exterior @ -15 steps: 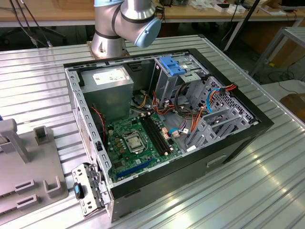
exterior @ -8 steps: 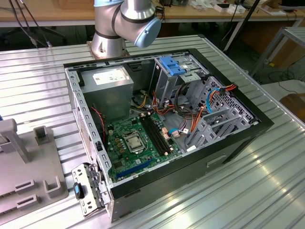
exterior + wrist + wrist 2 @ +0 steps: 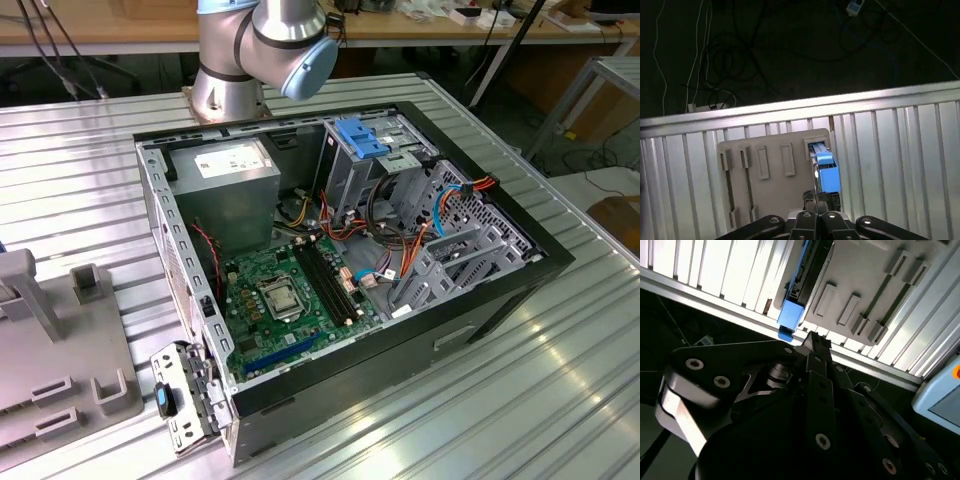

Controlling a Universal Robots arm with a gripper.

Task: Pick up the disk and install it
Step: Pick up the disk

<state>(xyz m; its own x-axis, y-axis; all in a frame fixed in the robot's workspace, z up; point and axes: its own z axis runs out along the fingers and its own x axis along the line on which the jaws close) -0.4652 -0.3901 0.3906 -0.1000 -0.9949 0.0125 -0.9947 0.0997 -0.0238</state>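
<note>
Pincer (image 3: 816,197): tips together | one disk (image 3: 827,176) upright in one gray holder (image 3: 774,187)

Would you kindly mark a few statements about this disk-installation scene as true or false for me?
1. The computer case lies open on the slatted metal table. True.
2. The disk already sits inside the case. False: in the first wrist view it stands on edge in a slot of the grey holder.
3. In the second wrist view the gripper is close to the disk's blue end. True.
4. The grey holder lies inside the case. False: it rests on the table, to the exterior view's left of the case.
</note>
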